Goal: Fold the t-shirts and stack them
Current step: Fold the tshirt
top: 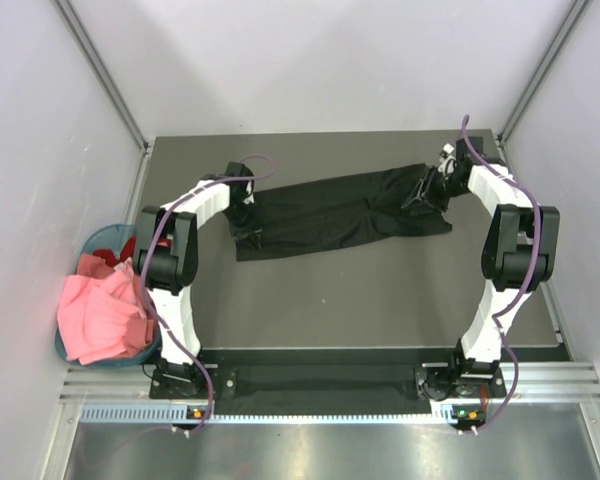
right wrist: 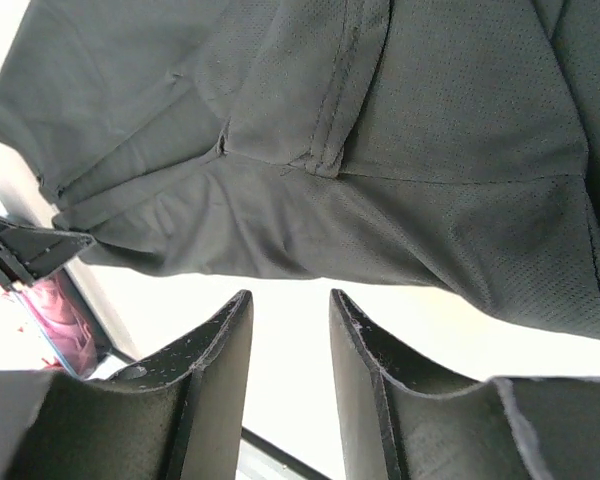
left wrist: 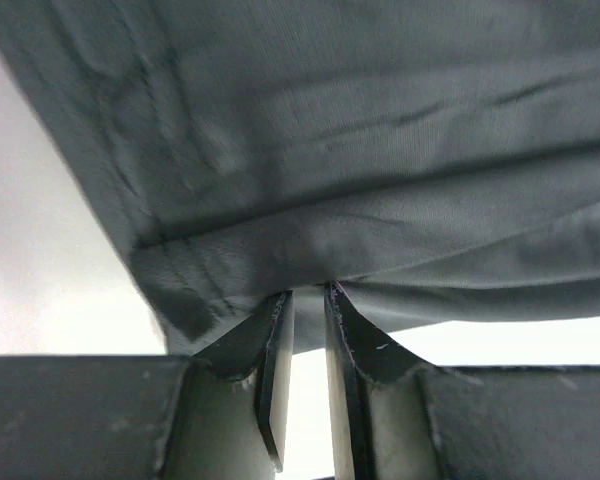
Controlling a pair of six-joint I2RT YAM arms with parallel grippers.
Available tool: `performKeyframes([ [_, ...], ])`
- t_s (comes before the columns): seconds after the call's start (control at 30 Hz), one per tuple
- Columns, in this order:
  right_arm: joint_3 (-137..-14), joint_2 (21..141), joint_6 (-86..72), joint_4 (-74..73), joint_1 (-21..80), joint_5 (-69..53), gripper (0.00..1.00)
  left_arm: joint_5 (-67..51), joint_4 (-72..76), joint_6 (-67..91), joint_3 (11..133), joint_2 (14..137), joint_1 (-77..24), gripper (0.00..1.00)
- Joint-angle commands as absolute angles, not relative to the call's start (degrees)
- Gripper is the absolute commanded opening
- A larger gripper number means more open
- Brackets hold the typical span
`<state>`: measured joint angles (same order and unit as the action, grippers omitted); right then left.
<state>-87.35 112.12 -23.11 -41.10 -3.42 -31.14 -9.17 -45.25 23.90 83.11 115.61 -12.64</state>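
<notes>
While a teal basket (top: 98,236) with the pink t-shirt (top: 100,315) and red t-shirt (top: 92,262) sits beside the tabletop's (top: 380,300) left edge, well clear, the black t-shirt (top: 330,215) lies across the far half, its long axis running left to right. The left tool (left wrist: 308,292) pinches a fold at its left end. The right tool (right wrist: 290,295) stands with jaws apart just short of its right end.

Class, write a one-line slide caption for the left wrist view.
Left gripper pinching a puckered fold at the edge of the black t-shirt.
</notes>
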Motion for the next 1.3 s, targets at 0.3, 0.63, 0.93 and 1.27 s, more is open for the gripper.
performKeyframes([
  [0.3, -84.6, 106.3, -20.5, -41.0, -3.0, -30.2, 0.37, -2.8, -45.2, 22.9, 93.6, 121.2, -12.3, 0.24],
  [0.63, -84.5, 106.3, -19.8, -42.1, -2.8, -30.1, 0.38, 1.7, -45.6, 23.6, 97.6, 121.3, -11.3, 0.25],
  [0.93, -88.0, 110.3, -21.6, -41.4, -2.6, -28.5, 0.39, 0.7, -47.6, 24.2, 98.4, 118.3, -11.2, 0.26],
  [1.27, -93.7, 119.7, -25.6, -37.2, -1.2, -30.6, 0.41, -5.5, -47.0, 25.0, 88.3, 107.5, -12.6, 0.27],
])
